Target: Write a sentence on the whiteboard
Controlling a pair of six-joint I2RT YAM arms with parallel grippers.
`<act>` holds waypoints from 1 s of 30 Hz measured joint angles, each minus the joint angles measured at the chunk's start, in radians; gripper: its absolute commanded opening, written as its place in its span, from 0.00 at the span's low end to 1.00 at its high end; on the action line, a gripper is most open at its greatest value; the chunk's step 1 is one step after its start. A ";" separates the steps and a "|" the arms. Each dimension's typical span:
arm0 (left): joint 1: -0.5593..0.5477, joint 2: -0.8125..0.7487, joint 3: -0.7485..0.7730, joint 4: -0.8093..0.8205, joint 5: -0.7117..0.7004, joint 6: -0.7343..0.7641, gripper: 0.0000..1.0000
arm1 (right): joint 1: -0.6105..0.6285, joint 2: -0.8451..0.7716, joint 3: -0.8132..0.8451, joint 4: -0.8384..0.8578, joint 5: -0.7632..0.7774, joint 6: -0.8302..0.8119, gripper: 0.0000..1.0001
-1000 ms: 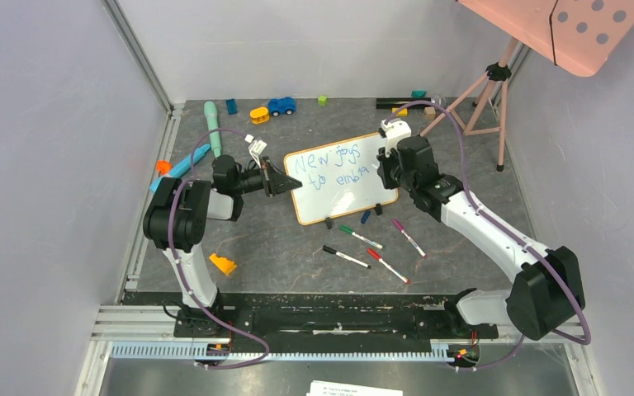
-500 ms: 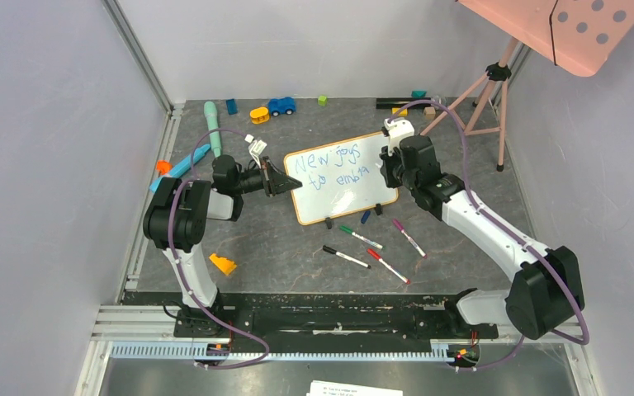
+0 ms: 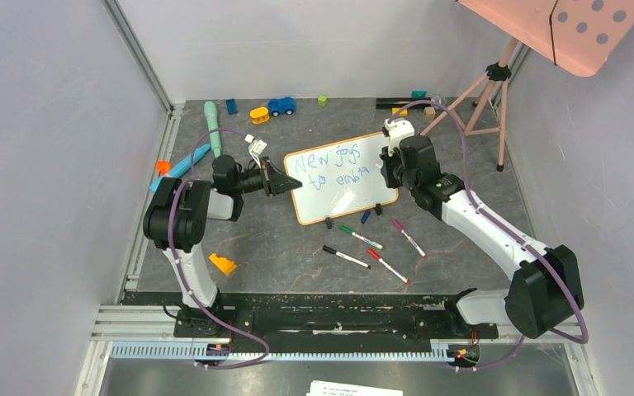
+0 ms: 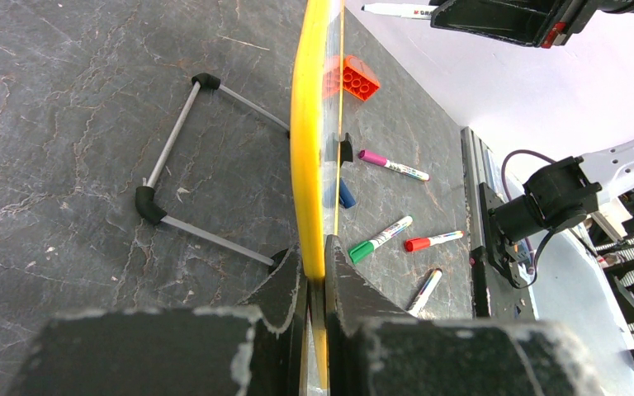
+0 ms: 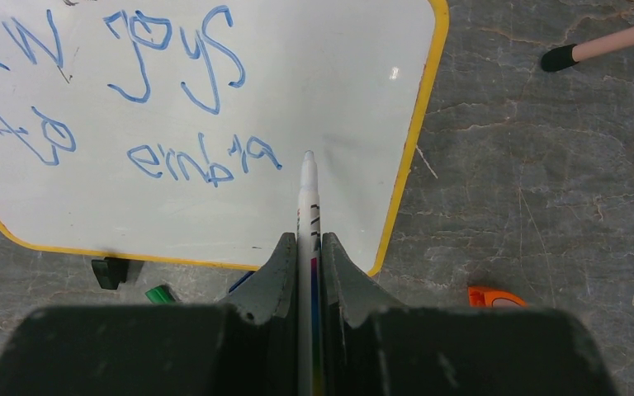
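Whiteboard (image 3: 343, 177) sits on the bench (image 3: 281, 247) between your arms in the top view. Left wrist: your left claw (image 4: 315, 252) is clenched on its frame edge. Right wrist: your right claw (image 5: 305, 239) grips a marker (image 5: 307, 186), tip just right of the sentence (image 5: 202, 157).

Four loose markers lay side by side: green (image 3: 360, 238), black (image 3: 346, 256), red (image 3: 388, 266), purple (image 3: 409, 237). Blue toy car (image 3: 281, 106) & yellow toy (image 3: 259, 115) sat at back; orange wedge (image 3: 222, 264) front-left. Pink dotted panel (image 3: 578, 29) on tripod (image 3: 495, 91), back-right.
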 measured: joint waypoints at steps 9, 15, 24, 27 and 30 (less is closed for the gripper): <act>0.000 0.000 0.000 0.000 0.000 0.000 0.02 | 0.000 0.000 0.000 0.000 -0.012 0.001 0.00; 0.000 0.000 0.000 0.000 0.000 0.000 0.02 | 0.000 0.000 0.000 0.000 -0.016 0.009 0.00; 0.000 0.000 0.000 0.000 0.000 0.000 0.02 | 0.000 0.029 0.000 0.002 -0.026 0.015 0.00; 0.000 0.000 0.000 0.000 0.000 0.000 0.02 | 0.000 0.041 0.000 0.002 -0.026 0.015 0.00; 0.000 0.000 0.000 0.000 0.000 0.000 0.02 | 0.000 0.051 0.000 0.003 -0.025 0.015 0.00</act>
